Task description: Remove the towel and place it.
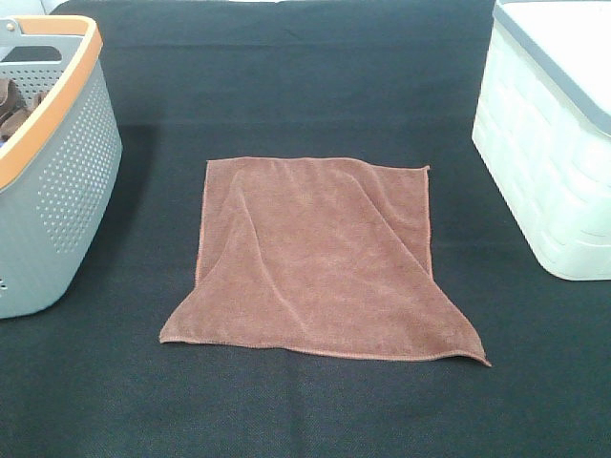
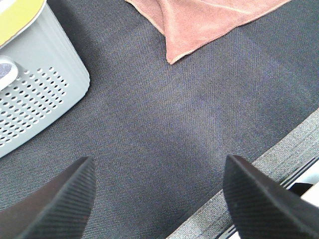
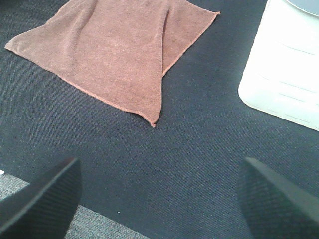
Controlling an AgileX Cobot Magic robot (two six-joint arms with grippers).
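The towel (image 1: 320,262) is spread nearly flat on the black mat (image 1: 286,76), about midway between the grey basket (image 1: 57,181) with the orange rim on the left and the white bin (image 1: 549,153) on the right, touching neither. Its two side edges are folded inward, and the near right corner is drawn out to a point. Something brown is seen inside the basket, too little of it to identify. The left gripper (image 2: 158,199) is held over bare mat near the table's front edge, its fingers (image 2: 60,199) spread wide with nothing between them. The right gripper (image 3: 159,199) is likewise held over bare mat, fingers (image 3: 276,199) spread wide and empty, the towel's pointed corner lying just ahead of it.
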